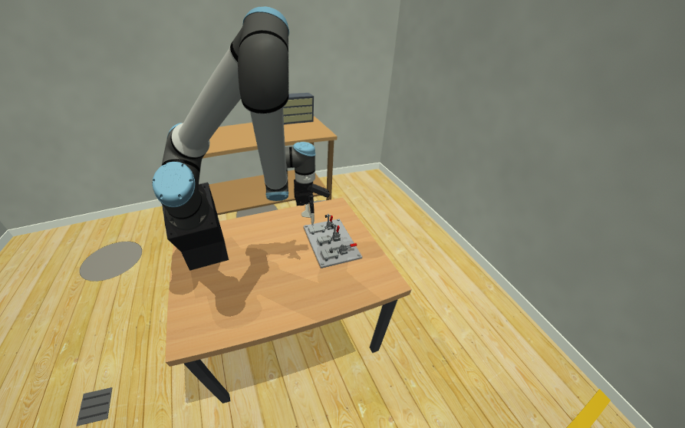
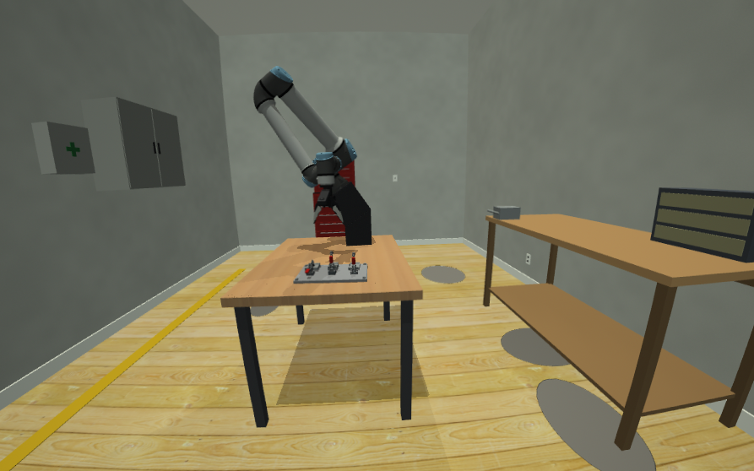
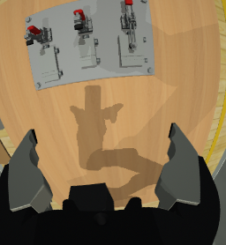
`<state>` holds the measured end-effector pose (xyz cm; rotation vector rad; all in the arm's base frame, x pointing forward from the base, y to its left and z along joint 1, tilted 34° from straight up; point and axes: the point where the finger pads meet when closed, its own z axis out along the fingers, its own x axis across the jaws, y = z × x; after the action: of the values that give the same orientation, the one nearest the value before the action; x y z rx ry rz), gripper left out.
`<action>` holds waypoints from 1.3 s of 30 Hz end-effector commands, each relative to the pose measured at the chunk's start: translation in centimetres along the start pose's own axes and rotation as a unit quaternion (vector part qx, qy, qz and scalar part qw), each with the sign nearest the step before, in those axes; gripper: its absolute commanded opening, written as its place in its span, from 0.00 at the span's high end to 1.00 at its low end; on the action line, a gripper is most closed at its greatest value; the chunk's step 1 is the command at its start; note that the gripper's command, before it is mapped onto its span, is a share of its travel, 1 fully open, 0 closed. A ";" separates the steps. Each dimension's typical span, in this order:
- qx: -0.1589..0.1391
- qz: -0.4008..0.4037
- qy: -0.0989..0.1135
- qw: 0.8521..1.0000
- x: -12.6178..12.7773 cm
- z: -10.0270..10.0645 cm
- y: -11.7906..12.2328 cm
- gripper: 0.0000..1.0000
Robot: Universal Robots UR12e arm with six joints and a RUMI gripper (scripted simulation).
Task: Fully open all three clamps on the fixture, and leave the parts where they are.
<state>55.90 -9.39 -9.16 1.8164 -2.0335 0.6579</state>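
Observation:
The grey fixture plate (image 1: 332, 245) lies on the wooden table's right side; it also shows in the exterior view (image 2: 330, 273) and at the top of the wrist view (image 3: 92, 41). It carries three toggle clamps with red handles. Two handles (image 1: 328, 218) (image 1: 337, 229) stand upright. The third handle (image 1: 351, 246) lies flat, pointing off the plate. Small grey parts (image 3: 89, 55) sit on the plate in front of the clamps. My gripper (image 1: 310, 212) hangs above the table just beyond the plate's far end, apart from it. Its fingers are wide open and empty.
The arm's black base block (image 1: 198, 228) stands on the table's left rear. A wooden shelf bench (image 2: 631, 257) with a dark drawer box (image 2: 718, 222) stands behind the table. The plate lies near the table's right edge (image 1: 382, 239).

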 end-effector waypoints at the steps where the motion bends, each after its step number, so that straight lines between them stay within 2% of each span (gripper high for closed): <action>1: -0.005 -0.032 0.004 0.999 5.4 2.2 -6.9 0.00; 5: -0.006 -0.040 0.007 0.999 7.4 2.6 -8.7 0.00; 18: -0.006 -0.040 0.007 0.999 7.5 2.6 -8.8 0.00; 19: -0.006 -0.040 0.007 0.999 7.5 2.6 -8.8 1.00; 39: -0.006 -0.040 0.007 0.999 7.5 2.6 -8.8 1.00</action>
<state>63.74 -17.81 -6.38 1.8699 -1.9394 0.6317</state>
